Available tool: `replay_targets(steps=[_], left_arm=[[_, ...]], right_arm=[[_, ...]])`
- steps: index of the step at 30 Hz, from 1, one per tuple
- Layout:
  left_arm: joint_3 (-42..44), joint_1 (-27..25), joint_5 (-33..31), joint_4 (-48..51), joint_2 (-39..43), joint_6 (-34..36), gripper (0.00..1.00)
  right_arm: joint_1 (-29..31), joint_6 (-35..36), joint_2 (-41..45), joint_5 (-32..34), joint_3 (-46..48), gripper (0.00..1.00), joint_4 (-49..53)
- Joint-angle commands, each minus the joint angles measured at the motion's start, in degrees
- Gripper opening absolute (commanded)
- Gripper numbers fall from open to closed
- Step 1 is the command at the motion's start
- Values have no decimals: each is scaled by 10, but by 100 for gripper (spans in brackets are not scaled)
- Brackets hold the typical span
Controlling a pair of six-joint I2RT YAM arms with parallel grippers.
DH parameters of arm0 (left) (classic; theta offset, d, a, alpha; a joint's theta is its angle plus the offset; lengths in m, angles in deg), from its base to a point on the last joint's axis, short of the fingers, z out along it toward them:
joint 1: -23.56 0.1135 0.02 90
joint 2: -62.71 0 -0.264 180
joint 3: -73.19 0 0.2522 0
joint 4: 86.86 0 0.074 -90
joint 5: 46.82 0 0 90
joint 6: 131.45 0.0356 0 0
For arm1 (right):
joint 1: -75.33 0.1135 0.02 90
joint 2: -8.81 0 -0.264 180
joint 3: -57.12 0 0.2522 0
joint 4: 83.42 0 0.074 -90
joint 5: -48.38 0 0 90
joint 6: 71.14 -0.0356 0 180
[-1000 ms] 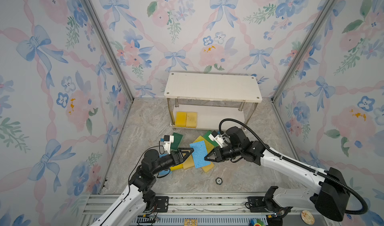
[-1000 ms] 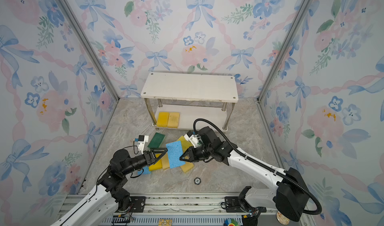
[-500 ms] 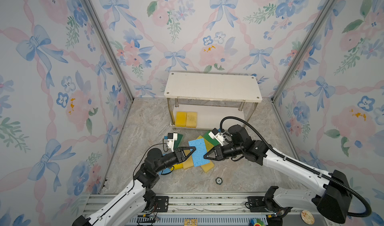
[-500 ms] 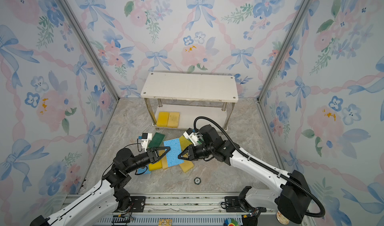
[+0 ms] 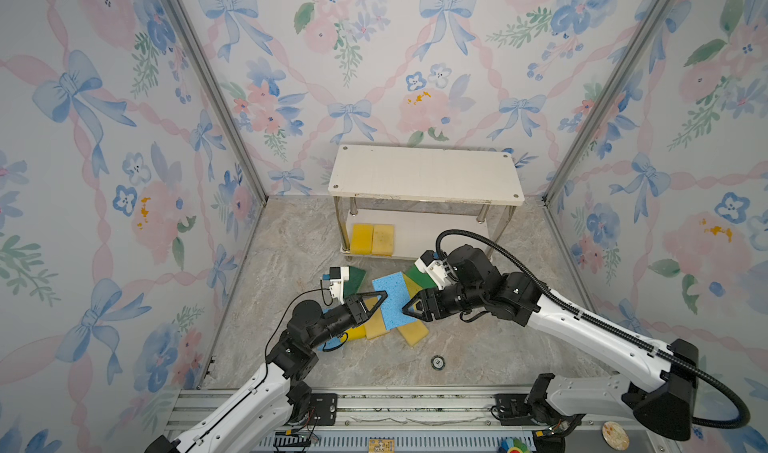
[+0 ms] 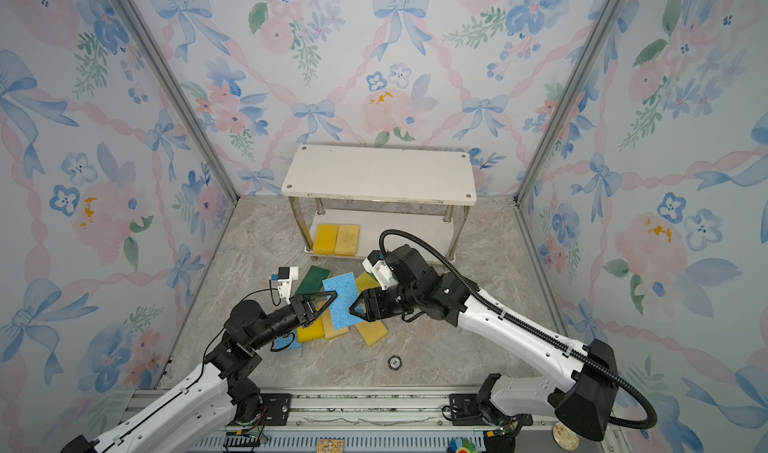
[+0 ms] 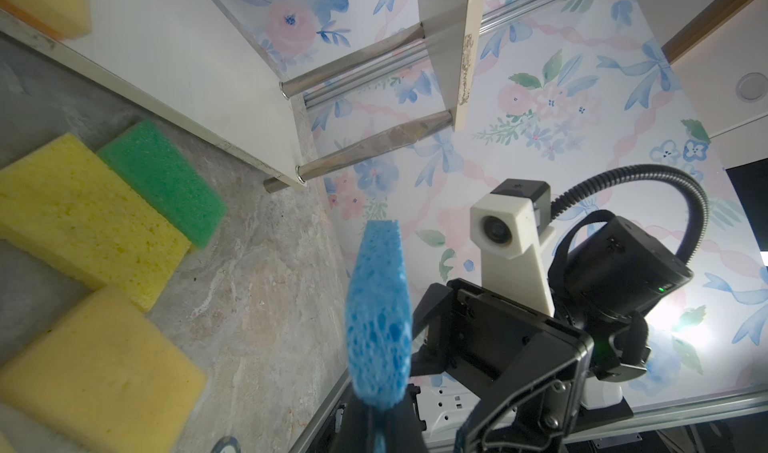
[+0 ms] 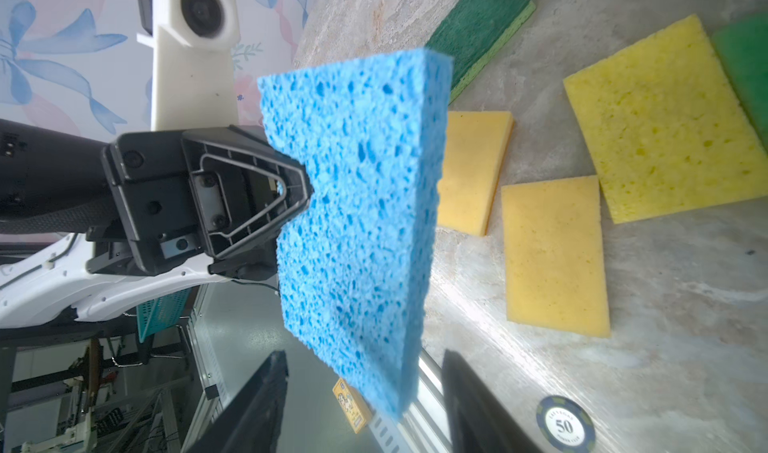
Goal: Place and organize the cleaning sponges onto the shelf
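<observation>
A light blue sponge (image 5: 392,301) (image 8: 357,205) hangs on edge above the floor, and my left gripper (image 5: 384,295) (image 7: 378,426) is shut on its side. My right gripper (image 5: 405,307) (image 8: 365,357) is open, one finger on each side of the sponge's opposite edge, not touching it. Behind stands the shelf (image 5: 424,174), with two yellow sponges (image 5: 372,239) side by side at the left end of its lower board. On the floor under the grippers lie several yellow sponges (image 5: 413,332), a green scourer (image 5: 353,278) and a second blue sponge (image 5: 332,343), partly hidden by my left arm.
A small round black-and-white chip (image 5: 437,362) lies on the marble floor toward the front rail. Flowered walls close in the left, right and back. A second green sponge (image 5: 417,273) lies half under my right wrist camera.
My left gripper moved in and shut on the blue sponge. My right gripper, which held the sponge before, has opened and let go of it.
</observation>
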State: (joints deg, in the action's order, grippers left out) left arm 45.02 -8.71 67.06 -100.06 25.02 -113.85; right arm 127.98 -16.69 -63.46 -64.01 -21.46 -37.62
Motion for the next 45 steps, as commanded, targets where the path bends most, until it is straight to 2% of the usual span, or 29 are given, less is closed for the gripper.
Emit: replay_targets(steps=[1,9,14,24,34,39,43,45], left_arm=[[7,-2,-23,-13,2,-8,0],[8,-2,-21,-13,9,-17,0],[11,-2,-19,-13,16,-19,0],[12,-2,-19,-13,16,-18,0],[10,-2,-18,-13,10,-12,0],[11,-1,-18,-13,6,-11,0],[10,-2,-17,-12,4,-8,0],[10,-2,-14,-13,2,-6,4]], right_arm=[[14,7,0,45,4,62,34],[12,1,8,38,21,58,1],[13,-27,6,27,27,53,-23],[12,-40,9,12,33,38,-37],[17,-42,2,0,31,28,-39],[18,-42,-1,-1,29,17,-40],[18,-44,1,3,29,11,-44],[14,-50,3,8,33,10,-47]])
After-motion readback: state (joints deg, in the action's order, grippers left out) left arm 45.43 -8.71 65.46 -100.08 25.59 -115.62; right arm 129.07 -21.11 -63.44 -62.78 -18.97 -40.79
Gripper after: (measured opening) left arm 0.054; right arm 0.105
